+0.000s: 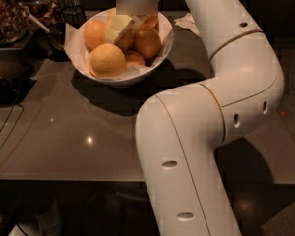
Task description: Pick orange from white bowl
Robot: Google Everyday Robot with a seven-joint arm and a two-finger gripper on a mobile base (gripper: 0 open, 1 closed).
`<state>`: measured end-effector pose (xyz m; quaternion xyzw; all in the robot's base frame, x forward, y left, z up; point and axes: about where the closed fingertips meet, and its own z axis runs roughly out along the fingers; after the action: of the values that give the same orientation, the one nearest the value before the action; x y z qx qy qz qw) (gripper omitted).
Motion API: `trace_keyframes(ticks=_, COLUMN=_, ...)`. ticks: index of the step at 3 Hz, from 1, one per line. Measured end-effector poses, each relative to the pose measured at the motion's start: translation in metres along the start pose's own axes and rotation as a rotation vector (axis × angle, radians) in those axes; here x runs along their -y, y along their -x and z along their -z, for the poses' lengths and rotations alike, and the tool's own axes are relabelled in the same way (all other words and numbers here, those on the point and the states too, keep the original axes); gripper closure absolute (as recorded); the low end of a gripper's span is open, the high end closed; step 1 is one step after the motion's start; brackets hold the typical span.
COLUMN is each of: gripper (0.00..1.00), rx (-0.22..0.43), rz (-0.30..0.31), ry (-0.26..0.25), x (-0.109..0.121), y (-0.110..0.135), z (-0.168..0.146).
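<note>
The gripper (119,29), pale matt plastic by its look, sits inside the white bowl (132,77) among the fruit. The bowl wall appears smooth and slightly glossy. Its lining is crinkled white paper (74,45). The orange (107,59) has dimpled, matt skin. The arm (187,146) shell is smooth white plastic with a satin sheen. The desk (78,141) surface is smooth, glossy and grey-brown, with a light reflection.

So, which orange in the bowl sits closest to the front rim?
The pale yellowish orange at the white bowl's front left. The others lie farther back, around the gripper inside the bowl.
</note>
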<state>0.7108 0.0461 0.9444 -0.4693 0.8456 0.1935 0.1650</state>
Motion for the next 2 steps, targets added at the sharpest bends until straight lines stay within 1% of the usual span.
trace_keyframes(ticks=1, gripper=0.95, rx=0.0, rz=0.0, ry=0.0, x=0.0, y=0.0, z=0.0)
trace_keyframes(ticks=2, gripper=1.0, rx=0.038, rz=0.017, ry=-0.023, x=0.004, y=0.013, z=0.0)
